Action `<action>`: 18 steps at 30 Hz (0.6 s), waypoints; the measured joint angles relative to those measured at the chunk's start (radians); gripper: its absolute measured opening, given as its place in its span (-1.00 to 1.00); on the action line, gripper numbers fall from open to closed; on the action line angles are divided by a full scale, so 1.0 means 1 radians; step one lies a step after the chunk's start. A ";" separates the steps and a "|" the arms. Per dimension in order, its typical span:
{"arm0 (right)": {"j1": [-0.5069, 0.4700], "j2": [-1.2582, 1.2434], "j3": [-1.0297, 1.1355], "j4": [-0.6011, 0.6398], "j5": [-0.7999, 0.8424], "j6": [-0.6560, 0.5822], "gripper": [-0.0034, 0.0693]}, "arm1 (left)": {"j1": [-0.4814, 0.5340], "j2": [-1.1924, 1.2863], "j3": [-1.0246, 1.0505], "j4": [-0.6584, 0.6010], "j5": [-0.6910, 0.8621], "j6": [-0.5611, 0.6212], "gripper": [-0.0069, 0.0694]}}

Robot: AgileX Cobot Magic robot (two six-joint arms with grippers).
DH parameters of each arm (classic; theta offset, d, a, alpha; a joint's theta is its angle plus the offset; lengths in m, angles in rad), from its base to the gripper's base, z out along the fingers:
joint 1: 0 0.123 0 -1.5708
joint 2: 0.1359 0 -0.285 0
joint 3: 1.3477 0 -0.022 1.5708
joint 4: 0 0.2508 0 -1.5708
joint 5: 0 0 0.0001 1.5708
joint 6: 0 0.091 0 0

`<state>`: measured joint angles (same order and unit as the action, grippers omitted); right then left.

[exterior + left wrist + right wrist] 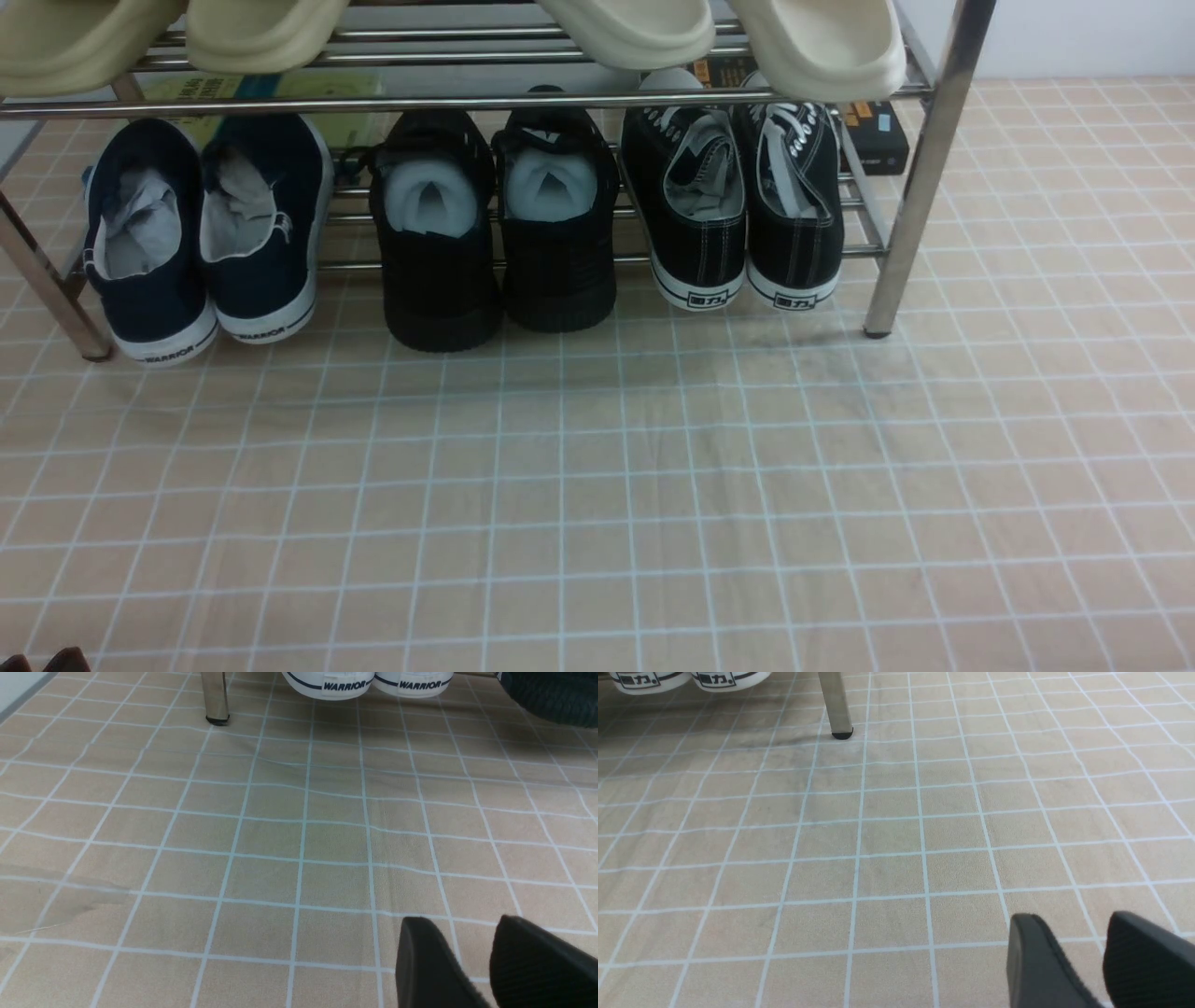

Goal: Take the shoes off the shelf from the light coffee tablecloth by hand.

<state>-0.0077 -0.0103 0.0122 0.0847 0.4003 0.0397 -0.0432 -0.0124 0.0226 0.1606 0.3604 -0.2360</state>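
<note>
Black fingers of the left gripper [462,933] and right gripper [1069,928] are seen parted, nothing held, over the light coffee tablecloth [597,467]. The black canvas sneakers [747,215] are found on the lower tier of the chrome shelf [920,187], at its right end.

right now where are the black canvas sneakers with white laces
Front view: the shoes sit on the shelf's lower tier at the robot's right end, between the all-black mesh sneakers and the right front leg.
</note>
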 joint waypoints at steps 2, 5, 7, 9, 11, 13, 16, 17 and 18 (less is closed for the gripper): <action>0.000 0.000 0.000 0.056 -0.008 0.031 -0.24 | 0.000 0.000 0.000 0.000 0.000 0.000 -0.19; 0.000 0.000 0.002 0.224 -0.014 0.118 -0.24 | 0.000 0.000 0.000 0.000 0.000 0.000 -0.19; 0.000 0.000 0.006 0.358 -0.016 0.193 -0.24 | 0.000 0.000 0.000 0.000 0.000 0.000 -0.19; 0.000 0.000 0.011 0.552 -0.017 0.289 -0.24 | 0.000 0.000 0.000 0.000 0.000 0.000 -0.19; 0.000 0.000 0.012 0.647 -0.017 0.314 -0.24 | 0.000 0.000 0.000 0.000 0.000 0.000 -0.19; 0.000 0.000 0.012 0.742 -0.019 0.326 -0.24 | 0.000 0.000 0.000 0.000 0.000 0.000 -0.19; 0.000 0.000 0.012 0.820 -0.024 0.331 -0.24 | 0.000 0.000 0.000 0.000 0.000 0.000 -0.19; 0.000 0.000 0.012 0.854 -0.026 0.327 -0.24 | 0.000 0.000 0.000 0.000 0.000 0.000 -0.19; 0.000 0.000 0.012 0.876 -0.029 0.305 -0.24 | 0.000 0.000 0.000 0.000 0.000 0.000 -0.19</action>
<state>-0.0077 -0.0103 0.0240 0.9608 0.3717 0.3450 -0.0432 -0.0124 0.0226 0.1606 0.3604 -0.2360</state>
